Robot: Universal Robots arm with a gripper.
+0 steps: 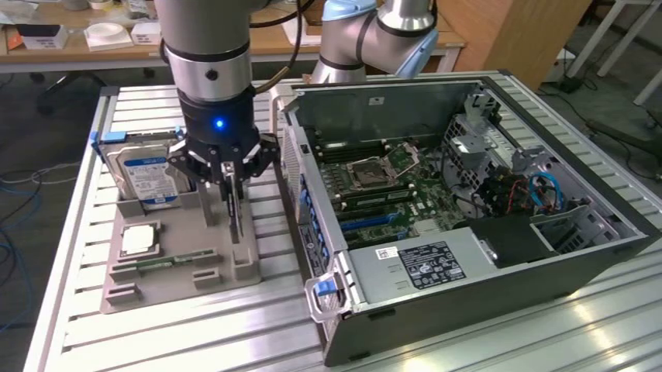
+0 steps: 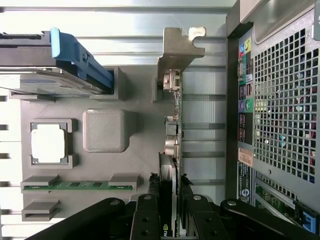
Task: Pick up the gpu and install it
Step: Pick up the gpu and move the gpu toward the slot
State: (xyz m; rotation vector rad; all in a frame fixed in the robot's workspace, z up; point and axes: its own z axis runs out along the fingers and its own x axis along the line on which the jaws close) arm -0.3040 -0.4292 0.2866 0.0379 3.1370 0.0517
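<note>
The gpu is a thin dark card held on edge above the grey holder tray, just beside the open computer case. In the wrist view the gpu runs away from the camera, with its silvery bracket at the far end. My gripper hangs straight down over the card. Its black fingers press against both faces of the card's near end, so my gripper is shut on it. The card's lower edge is clear of the tray.
The tray holds a hard drive with a blue clip, a square processor and a green memory stick. The case's perforated rear wall stands close to the card. The motherboard lies exposed inside.
</note>
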